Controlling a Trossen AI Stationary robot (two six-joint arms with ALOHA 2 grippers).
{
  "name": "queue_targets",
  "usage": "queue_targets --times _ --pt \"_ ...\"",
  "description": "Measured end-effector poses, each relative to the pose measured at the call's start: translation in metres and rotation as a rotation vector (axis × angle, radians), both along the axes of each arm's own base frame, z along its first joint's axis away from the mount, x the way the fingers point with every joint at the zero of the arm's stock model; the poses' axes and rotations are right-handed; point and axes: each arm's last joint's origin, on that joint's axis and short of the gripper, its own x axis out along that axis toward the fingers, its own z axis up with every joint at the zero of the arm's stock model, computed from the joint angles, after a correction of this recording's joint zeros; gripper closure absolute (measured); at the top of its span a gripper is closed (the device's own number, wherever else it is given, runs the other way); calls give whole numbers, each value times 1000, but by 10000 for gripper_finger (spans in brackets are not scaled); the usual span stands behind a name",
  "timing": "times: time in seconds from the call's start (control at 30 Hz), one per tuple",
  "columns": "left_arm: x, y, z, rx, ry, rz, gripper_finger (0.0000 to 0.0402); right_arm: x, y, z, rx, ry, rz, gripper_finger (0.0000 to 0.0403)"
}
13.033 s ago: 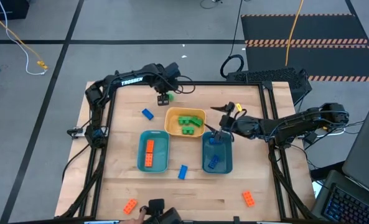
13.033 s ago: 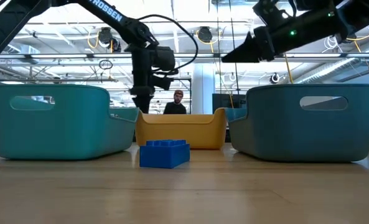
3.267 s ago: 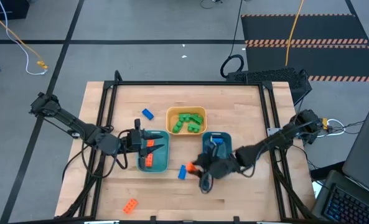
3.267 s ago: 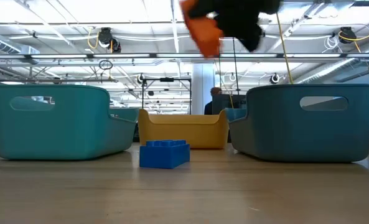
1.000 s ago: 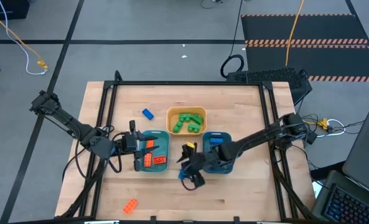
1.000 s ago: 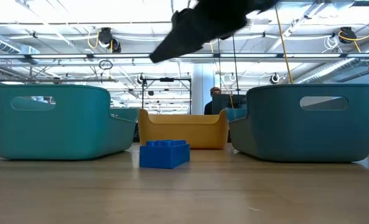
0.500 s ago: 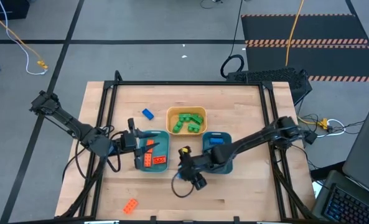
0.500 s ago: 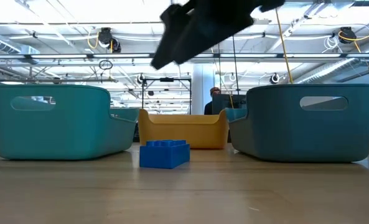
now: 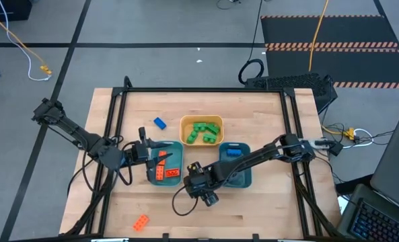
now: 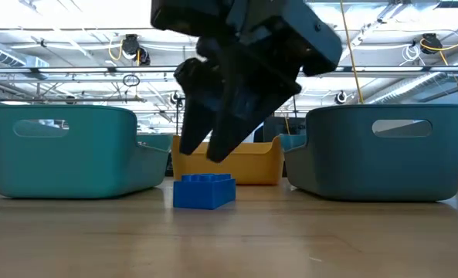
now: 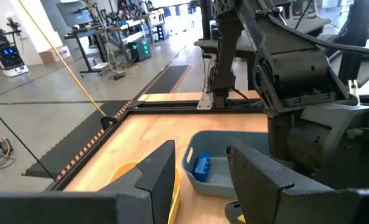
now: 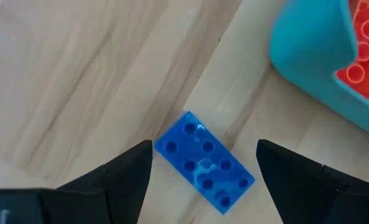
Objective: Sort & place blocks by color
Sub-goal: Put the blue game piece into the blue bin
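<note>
Blue and studded, the small plastic brick (image 12: 205, 161) lies flat on the wooden table (image 9: 253, 208), between the two teal bins. We see the right end effector (image 12: 203, 171) poised above it, fingers spread to either side and not touching. The left end effector (image 9: 143, 150) hangs over the left teal bin (image 9: 175, 181) of orange bricks (image 9: 161, 168), fingers apart and holding nothing.

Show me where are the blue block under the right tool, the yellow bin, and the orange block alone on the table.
blue block (image 12: 205, 161): right wrist view, studded top face.
yellow bin (image 9: 182, 132): high view, left rim.
orange block (image 9: 140, 222): high view, middle of its top.
</note>
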Motion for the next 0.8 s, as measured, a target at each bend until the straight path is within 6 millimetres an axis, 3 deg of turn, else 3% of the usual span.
queue_targets --times 0.27,0.5,0.67,0.8 --pt "-3 -4 -2 -27 13 -14 252 4 2 -30 -34 62 48 122" --pt "-4 -7 -3 -51 11 -27 252 2 1 -34 -41 84 36 132" --pt "-5 -9 -3 -57 11 -35 252 -3 3 -34 -40 127 6 179" --pt "-6 -10 -3 -61 10 -42 252 -5 7 -34 -45 133 13 248"
